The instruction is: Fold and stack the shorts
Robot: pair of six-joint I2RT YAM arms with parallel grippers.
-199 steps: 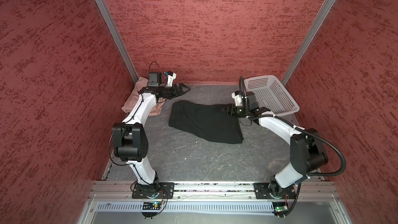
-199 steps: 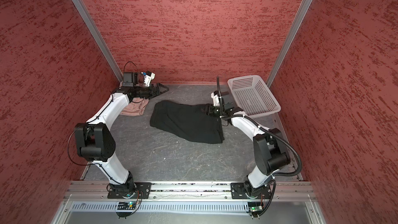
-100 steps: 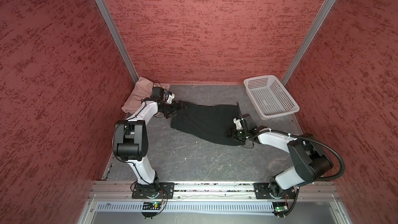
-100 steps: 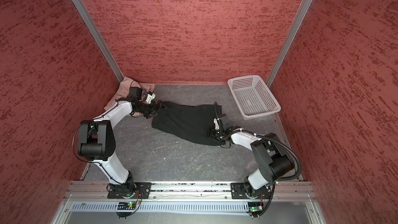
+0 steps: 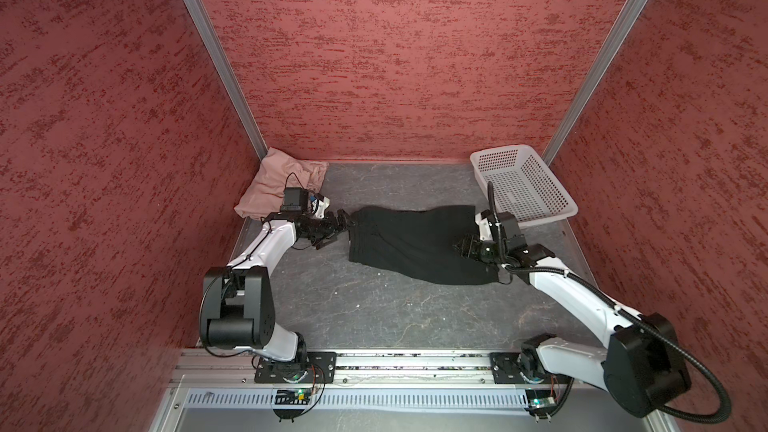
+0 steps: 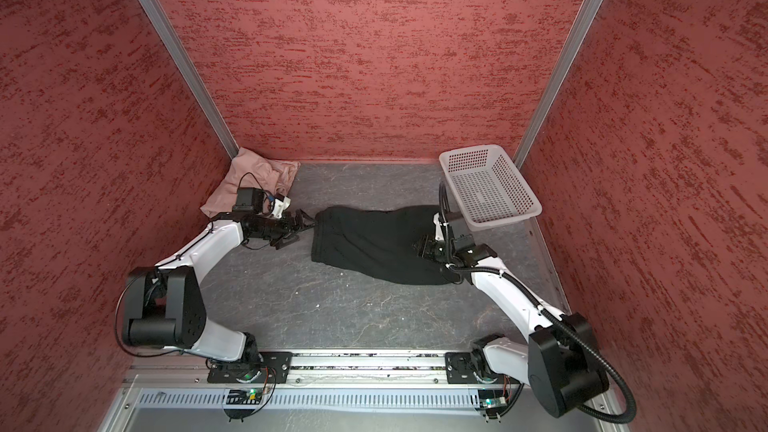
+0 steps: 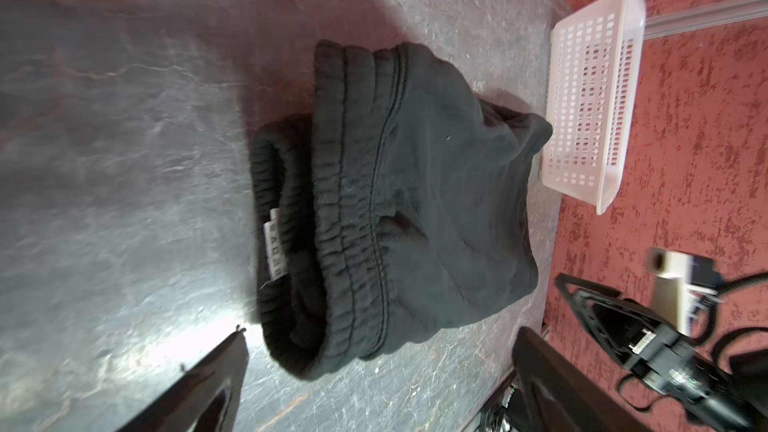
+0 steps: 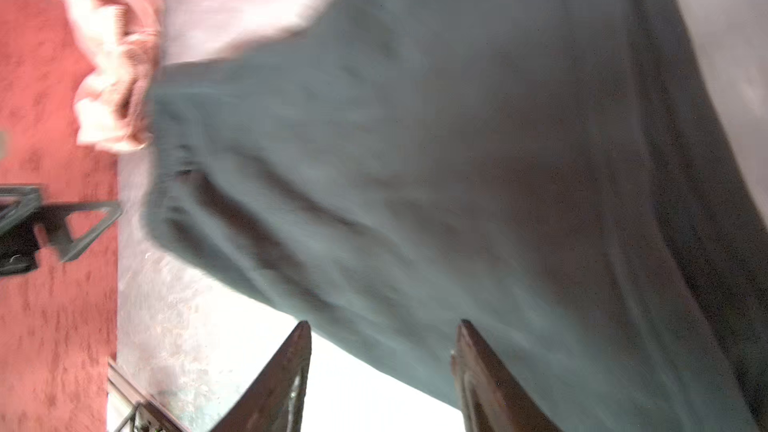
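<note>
Left end effector (image 5: pixel 337 231) wide open, empty, by the gathered 9 o'clock waistband of black shorts (image 5: pixel 415 243), right end effector (image 5: pixel 460 248) part open over their 3 o'clock end, crumpled pink shorts (image 5: pixel 266 191) at 10 o'clock.

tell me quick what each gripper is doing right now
left gripper: open, holding nothing
right gripper: open, over the black shorts

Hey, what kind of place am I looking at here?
Probably a robot test cell: red walls box in a table, left arm and right arm mounted on a rail, black shorts and basket as props.
</note>
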